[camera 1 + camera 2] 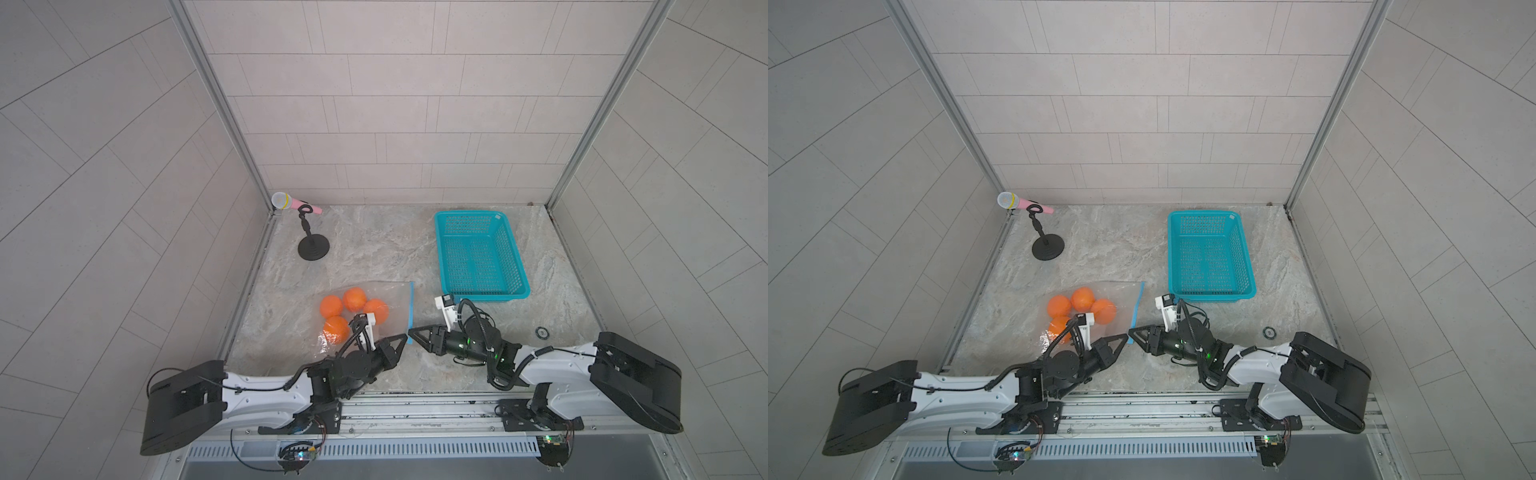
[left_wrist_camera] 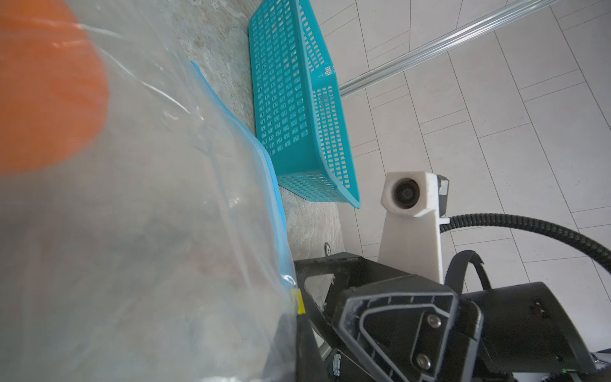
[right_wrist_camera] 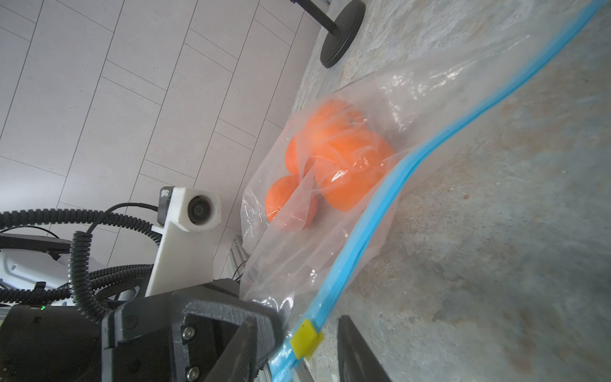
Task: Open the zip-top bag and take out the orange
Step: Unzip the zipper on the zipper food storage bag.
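Zip-top bag [image 1: 395, 300] flat, mouth facing basket [image 1: 486, 294]

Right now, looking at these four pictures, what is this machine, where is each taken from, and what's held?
These are two robot arms with pincer grippers. Two pictures look down from overhead; two come from cameras on the wrists. On the table lie a clear bag holding four oranges, a teal basket, a toy microphone on a stand and a small black ring. The left gripper is shut, seemingly pinching the bag's near corner. The right gripper stands open around the zip's yellow slider.
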`<state>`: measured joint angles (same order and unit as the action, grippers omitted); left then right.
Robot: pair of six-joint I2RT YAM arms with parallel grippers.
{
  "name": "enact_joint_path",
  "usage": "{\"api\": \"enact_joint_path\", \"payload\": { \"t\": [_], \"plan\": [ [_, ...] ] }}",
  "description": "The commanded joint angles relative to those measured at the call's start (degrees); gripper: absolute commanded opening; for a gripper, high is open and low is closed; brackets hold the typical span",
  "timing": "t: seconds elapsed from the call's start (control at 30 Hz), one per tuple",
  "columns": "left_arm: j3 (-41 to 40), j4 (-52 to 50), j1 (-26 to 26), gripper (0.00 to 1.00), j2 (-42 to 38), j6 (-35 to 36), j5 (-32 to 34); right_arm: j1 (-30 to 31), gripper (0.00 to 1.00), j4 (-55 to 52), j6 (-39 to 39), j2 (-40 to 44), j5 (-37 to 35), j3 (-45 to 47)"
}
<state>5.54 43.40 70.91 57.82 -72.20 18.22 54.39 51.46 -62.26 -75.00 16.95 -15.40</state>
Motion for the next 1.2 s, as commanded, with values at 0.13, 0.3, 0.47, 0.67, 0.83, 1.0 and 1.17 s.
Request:
{"api": "enact_joint_path", "payload": {
  "t": [0.13,0.3,0.47,0.67,0.83,1.0,1.17],
  "plan": [
    [0.35,5.30,0.27,0.00,0.19,0.34,0.93,1.08,0.35,1.16,-0.26,1.95,-3.56,2.03],
    [0.00,6.89,0.26,0.00,0.44,0.56,0.40,0.99,0.33,4.32,-0.75,2.54,-4.71,3.32],
    [0.35,9.19,0.24,0.00,2.50,0.57,-0.77,0.98,0.32,5.39,-0.32,1.24,-4.26,2.13],
    [-0.01,15.44,0.23,0.00,7.61,-0.04,-1.25,1.00,0.30,10.20,-1.39,-0.62,-3.19,2.19],
    [-0.39,21.45,0.23,0.00,10.84,0.18,-0.72,1.04,0.30,8.12,-0.73,0.32,-3.91,2.41],
    [0.62,20.43,0.24,0.00,12.57,0.21,-1.53,0.90,0.19,8.53,-0.41,1.58,-4.83,3.46],
    [0.36,24.84,0.27,0.00,15.41,-0.85,-1.44,0.89,0.20,8.85,-0.24,1.87,-4.48,4.01]
  ]
}}
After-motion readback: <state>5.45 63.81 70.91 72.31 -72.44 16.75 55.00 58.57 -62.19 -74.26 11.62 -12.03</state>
